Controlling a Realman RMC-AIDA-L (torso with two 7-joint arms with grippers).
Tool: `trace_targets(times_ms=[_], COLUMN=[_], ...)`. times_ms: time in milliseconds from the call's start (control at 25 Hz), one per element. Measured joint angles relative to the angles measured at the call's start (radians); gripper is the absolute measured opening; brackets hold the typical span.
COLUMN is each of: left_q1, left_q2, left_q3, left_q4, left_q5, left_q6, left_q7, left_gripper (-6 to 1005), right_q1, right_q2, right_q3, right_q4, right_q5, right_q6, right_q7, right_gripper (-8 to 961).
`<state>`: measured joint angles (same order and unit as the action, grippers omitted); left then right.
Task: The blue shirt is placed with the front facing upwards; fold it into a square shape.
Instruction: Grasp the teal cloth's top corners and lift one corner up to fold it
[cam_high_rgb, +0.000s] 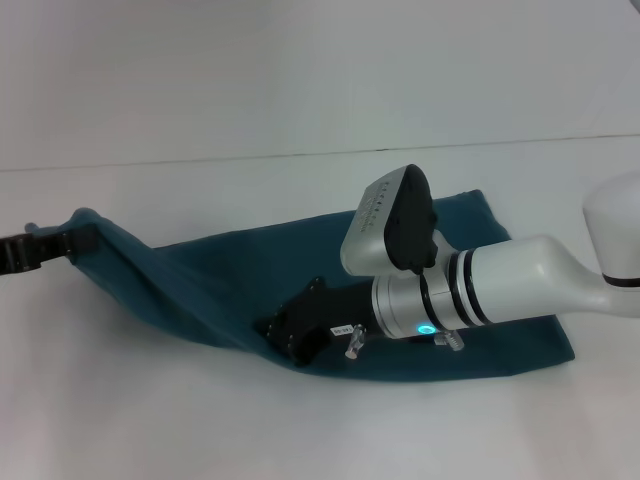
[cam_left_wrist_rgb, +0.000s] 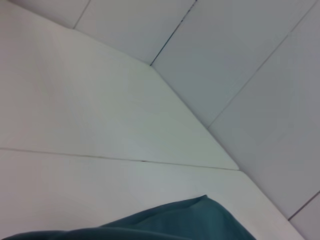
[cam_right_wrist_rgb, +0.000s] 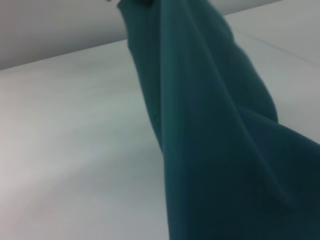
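On the table blue shirt; left hand grips its end.

The right arm covers the middle of the shirt. The left gripper is cut off at the left edge. The right gripper's fingertips are not discernible.

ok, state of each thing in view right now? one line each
blue shirt: folded into a long band across the table, its left end lifted, no lettering showing
left gripper: at the far left, shut on the shirt's raised end
right gripper: low over the band's middle, at the near edge; grip not visible
table: white, bearing the shirt
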<state>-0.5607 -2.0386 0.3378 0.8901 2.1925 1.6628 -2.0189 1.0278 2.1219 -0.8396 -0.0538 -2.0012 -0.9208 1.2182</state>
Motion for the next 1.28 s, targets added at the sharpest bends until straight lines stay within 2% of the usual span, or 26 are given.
trace_targets(times_ms=[720,1280], left_q1=[-0.047,-0.054], left_q2=[0.000,-0.014], left_q3=[0.010,0.092], left_q4=[-0.077,-0.091], left_q5=[-0.108,-0.177], left_q6=[0.083,0.087], left_q7=[0.092,0.120], left_gripper=[33,33], right_q1=[0.056,-0.006], right_q2=[-0.001,-0.005], right_q3=[0.012,0.140], right_q4=[0.071,0.081], right_q5=[-0.001,0.001], right_q6=[0.000,0.029], right_q7=[-0.025,-0.103], right_gripper=[0,0])
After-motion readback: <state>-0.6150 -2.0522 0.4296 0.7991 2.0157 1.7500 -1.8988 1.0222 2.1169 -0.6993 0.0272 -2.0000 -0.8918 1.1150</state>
